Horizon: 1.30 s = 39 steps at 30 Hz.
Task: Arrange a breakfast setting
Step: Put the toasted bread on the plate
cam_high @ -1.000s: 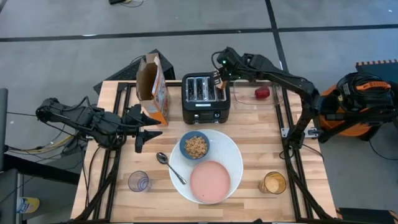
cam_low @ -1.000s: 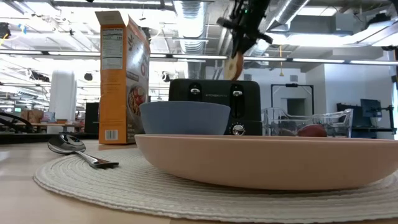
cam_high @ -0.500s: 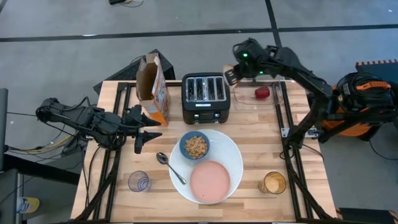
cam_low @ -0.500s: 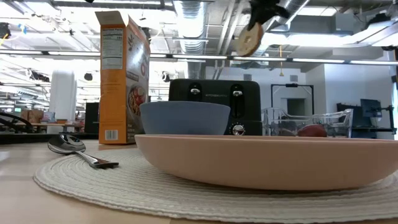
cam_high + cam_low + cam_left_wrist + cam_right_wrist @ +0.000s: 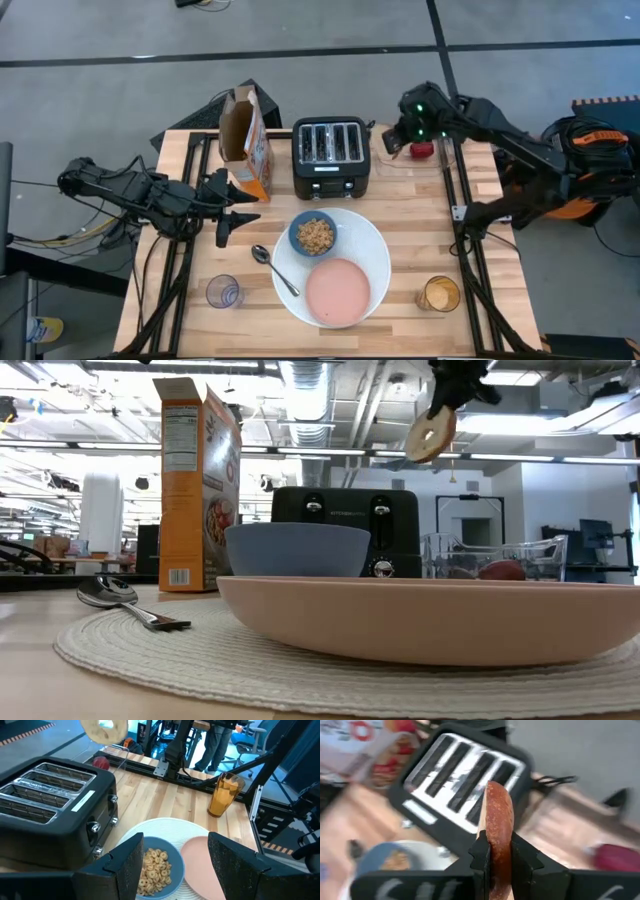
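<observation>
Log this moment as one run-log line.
right gripper: jaws shut on bagel half, aloft beside toaster | left gripper: idle, open | pink plate: bare

The wooden table [image 5: 420,225] carries, ahead of the left gripper [image 5: 232,211], a cereal box [image 5: 247,140], black toaster [image 5: 330,158], round placemat [image 5: 375,250], spoon [image 5: 273,267] and two glasses [image 5: 223,292].

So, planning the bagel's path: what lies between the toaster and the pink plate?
In the high view, the blue bowl of cereal sits between the toaster and the pink plate.
</observation>
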Motion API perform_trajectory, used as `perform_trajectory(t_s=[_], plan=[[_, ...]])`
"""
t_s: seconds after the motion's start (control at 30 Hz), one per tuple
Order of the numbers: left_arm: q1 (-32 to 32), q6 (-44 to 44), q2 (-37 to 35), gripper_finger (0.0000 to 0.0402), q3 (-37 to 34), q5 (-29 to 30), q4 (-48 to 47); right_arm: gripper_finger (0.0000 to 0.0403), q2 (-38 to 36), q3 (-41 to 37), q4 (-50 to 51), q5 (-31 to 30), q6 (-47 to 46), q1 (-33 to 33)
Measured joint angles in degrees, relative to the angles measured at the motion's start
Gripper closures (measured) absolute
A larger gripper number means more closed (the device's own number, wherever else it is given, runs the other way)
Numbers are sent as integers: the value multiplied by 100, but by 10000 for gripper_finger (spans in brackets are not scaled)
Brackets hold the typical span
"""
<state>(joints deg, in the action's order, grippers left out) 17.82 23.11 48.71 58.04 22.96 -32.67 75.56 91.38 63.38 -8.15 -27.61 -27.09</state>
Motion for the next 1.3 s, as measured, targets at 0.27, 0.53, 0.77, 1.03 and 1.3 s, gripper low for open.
perform_trajectory(t_s=[0.27,0.53,0.77,1.03,1.3], plan=[[-1,4,1,194,0,-26,0,337,-1057,-2061,-1287,424,-1019,663],[-2,2,2,194,0,-28,-2,337,-1742,-3634,-2774,827,-1922,1878],[-1,-16,0,194,0,-31,24,337,-1712,-4591,-4210,847,-2489,3141],[0,-21,0,194,0,19,70,337,-889,-4945,-5885,837,-2654,4110],[9,-679,-57,194,-149,-232,207,337,196,-4949,-7184,827,-2723,4515]])
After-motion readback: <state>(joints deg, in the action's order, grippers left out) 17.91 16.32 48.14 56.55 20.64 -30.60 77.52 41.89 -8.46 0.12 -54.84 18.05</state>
